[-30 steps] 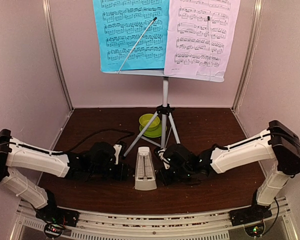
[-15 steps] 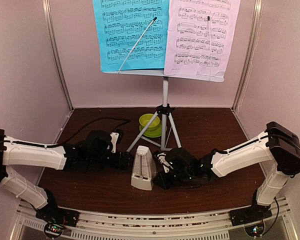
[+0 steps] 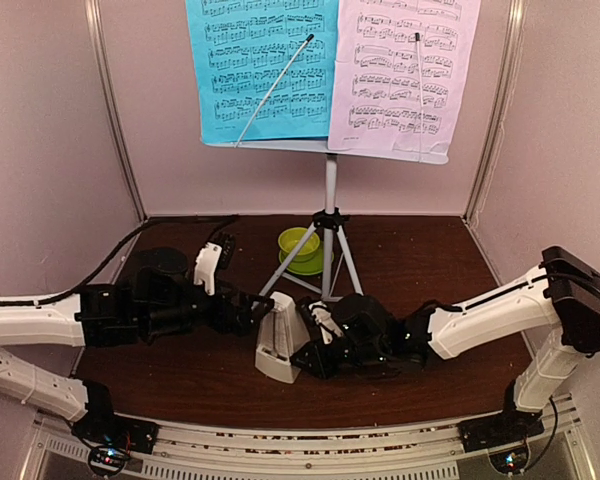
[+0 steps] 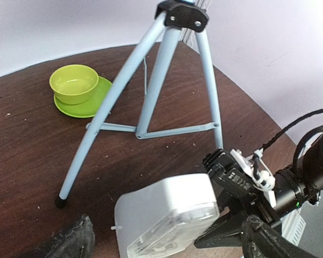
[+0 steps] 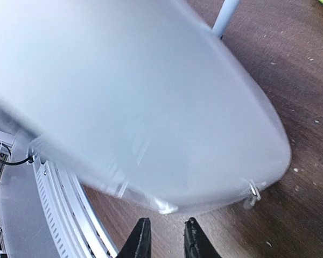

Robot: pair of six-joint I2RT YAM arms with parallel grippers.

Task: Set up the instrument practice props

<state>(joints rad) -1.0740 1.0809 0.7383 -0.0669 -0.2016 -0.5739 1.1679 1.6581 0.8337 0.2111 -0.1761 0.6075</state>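
My left fingers stand wide apart on either side of the cream metronome, not touching it as far as I can see. My right fingers are narrow, with only bare table in the slit between them. The metronome stands upright just in front of the music stand tripod.

Cream metronome upright, near tripod; blue sheet, pink sheet on stand.
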